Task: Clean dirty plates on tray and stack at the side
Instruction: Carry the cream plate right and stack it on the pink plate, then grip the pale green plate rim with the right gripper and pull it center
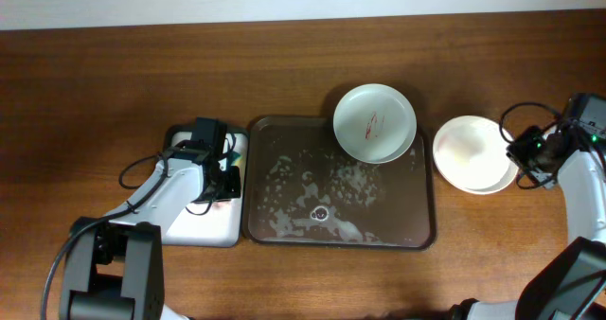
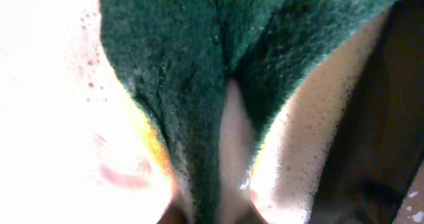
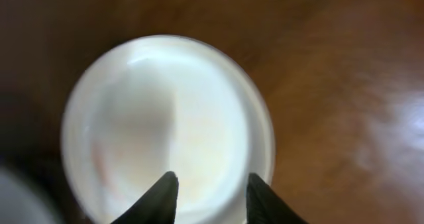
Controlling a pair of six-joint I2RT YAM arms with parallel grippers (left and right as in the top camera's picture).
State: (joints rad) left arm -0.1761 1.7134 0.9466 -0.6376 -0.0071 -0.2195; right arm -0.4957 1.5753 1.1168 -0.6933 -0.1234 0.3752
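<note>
The dark brown tray (image 1: 284, 227) lies mid-table, wet with foam. A white plate with red marks (image 1: 375, 122) rests on its far right corner, overhanging the rim. Clean white plates (image 1: 471, 153) sit stacked on the table to the tray's right; they take up about half of the right wrist view (image 3: 165, 111). My right gripper (image 1: 526, 154) is open and empty at the stack's right edge, its fingers (image 3: 209, 187) apart over the top plate. My left gripper (image 1: 220, 173) is left of the brown tray and shut on a green and yellow sponge (image 2: 199, 65), which is folded between the fingers (image 2: 215, 207).
A smaller white-lined tray (image 1: 204, 227) stands left of the brown tray, under my left gripper; its soapy white surface shows in the left wrist view (image 2: 53, 118). Bare wooden table (image 1: 142, 74) surrounds everything. The left arm's cables (image 1: 142, 173) loop beside the small tray.
</note>
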